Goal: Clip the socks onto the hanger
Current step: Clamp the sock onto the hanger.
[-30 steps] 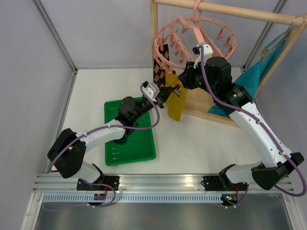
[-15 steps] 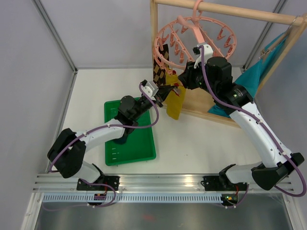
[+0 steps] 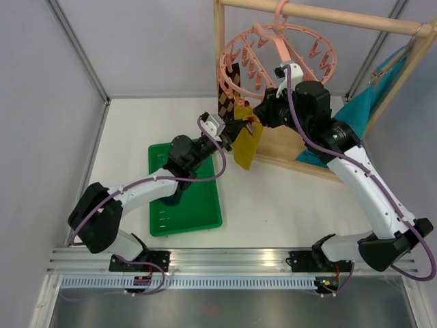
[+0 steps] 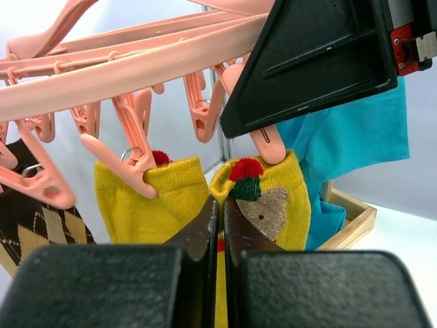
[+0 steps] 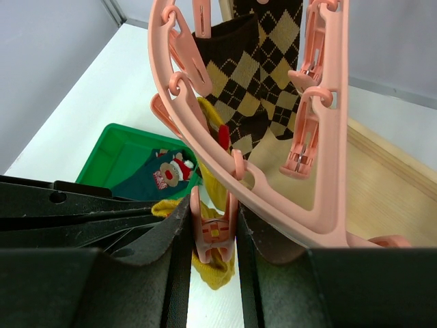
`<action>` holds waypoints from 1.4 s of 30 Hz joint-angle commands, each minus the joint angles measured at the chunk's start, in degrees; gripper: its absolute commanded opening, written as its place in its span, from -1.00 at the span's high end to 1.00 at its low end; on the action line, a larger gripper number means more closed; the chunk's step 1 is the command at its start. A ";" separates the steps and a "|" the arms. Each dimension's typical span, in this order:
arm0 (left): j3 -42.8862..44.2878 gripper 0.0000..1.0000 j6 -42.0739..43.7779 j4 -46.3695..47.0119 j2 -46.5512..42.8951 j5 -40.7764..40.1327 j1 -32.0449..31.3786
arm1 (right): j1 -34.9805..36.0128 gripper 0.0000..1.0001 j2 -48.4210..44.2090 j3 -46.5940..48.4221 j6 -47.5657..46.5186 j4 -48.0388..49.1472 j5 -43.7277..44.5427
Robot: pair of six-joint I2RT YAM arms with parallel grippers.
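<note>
The round pink hanger (image 3: 273, 48) hangs from the wooden rack. In the left wrist view my left gripper (image 4: 220, 205) is shut on the cuff of a mustard-yellow sock (image 4: 273, 205) with a small bear figure, held just under a pink clip (image 4: 268, 145). My right gripper (image 5: 213, 205) is shut on that clip (image 5: 214, 229), squeezing it, with the sock (image 5: 213, 265) below. Another mustard sock (image 4: 147, 201) and argyle socks (image 5: 263, 65) hang clipped on the ring. A dark teal sock (image 5: 160, 174) lies in the green tray.
The green tray (image 3: 205, 217) sits on the table left of centre, under my left arm. The wooden rack frame (image 3: 220, 55) stands at the back, with a large teal cloth (image 3: 369, 102) draped on its right side. Grey walls close in the left and back.
My left gripper has carried the mustard sock slightly left and up toward the clip. The right gripper has stayed on the clip.
</note>
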 commanded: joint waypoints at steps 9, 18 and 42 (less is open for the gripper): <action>1.78 0.95 -1.69 2.06 0.00 -2.12 0.24 | -0.18 0.99 -1.80 0.97 -0.22 2.11 -0.15; 1.43 0.95 -1.69 2.76 -0.17 -3.00 0.25 | -0.45 0.99 -0.93 2.03 0.66 1.32 -0.15; 0.73 0.95 -3.36 5.22 0.18 -6.16 -0.72 | -0.53 0.99 0.92 2.82 7.60 1.41 1.43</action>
